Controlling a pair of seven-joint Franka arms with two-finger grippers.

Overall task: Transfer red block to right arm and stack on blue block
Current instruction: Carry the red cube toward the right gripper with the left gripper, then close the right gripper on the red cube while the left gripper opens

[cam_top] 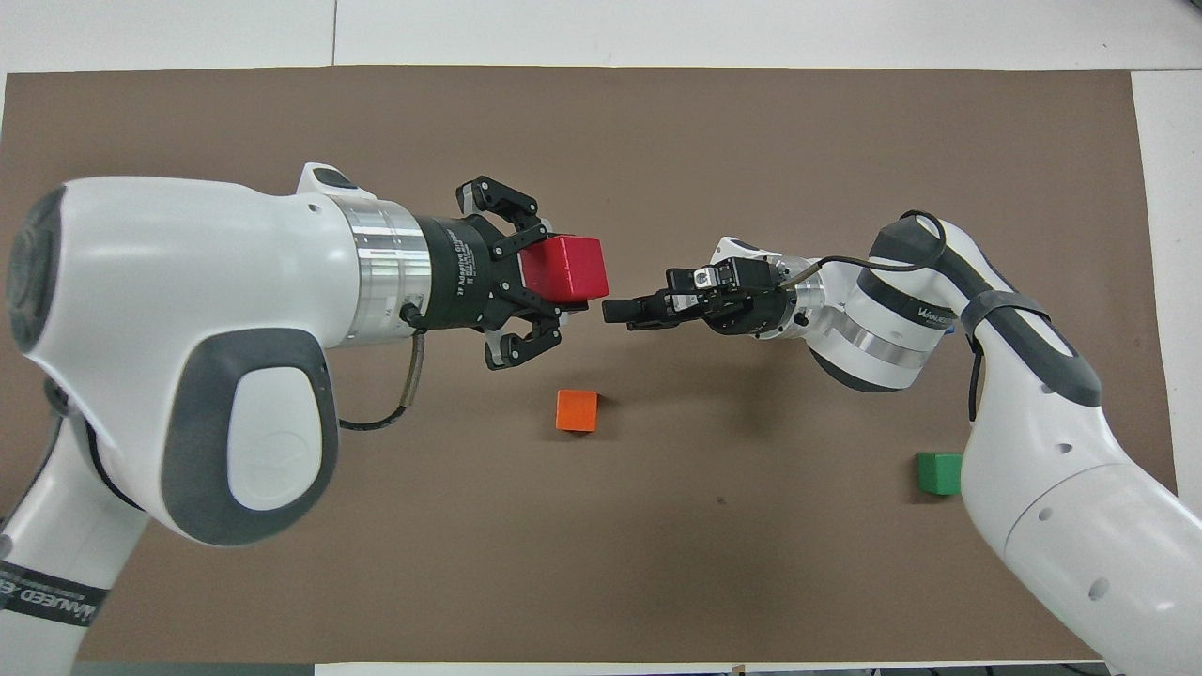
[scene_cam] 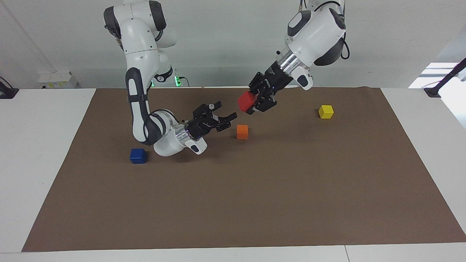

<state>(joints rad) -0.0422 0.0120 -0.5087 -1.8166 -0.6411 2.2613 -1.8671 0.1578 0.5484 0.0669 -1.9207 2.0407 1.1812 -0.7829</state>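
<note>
Over the middle of the brown mat point(scene_cam: 255, 200) you have the left gripper point(scene_cam: 259, 100) raised in the air, clamped on the red block point(scene_cam: 246, 101), which sticks out from between its fingertips toward the right arm's end of the tabletop point(scene_cam: 40, 145). In the overhead view that same left gripper point(cam_top: 537, 293) carries the red block point(cam_top: 564, 268) just short of the right gripper point(cam_top: 631, 310), with a small gap between block and fingertips; they are close but not touching.

Your right gripper point(scene_cam: 222, 117) is held high over the mat, pointing toward the red block, and its fingers stand spread wide with nothing between them. The right arm point(scene_cam: 140, 91) bends down from its base to reach there.

The blue block point(scene_cam: 138, 155) sits on the mat toward the right arm's end, just beside the right arm's wrist, farther from the robots than the gripper's spot. In the overhead view it is hidden under that arm.

The orange cube point(scene_cam: 242, 131) lies on the mat beneath the gap between the two grippers. The yellow cube point(scene_cam: 326, 111) rests toward the left arm's end. The green cube point(cam_top: 939, 472) shows only in the overhead view, partly covered by the right arm.
</note>
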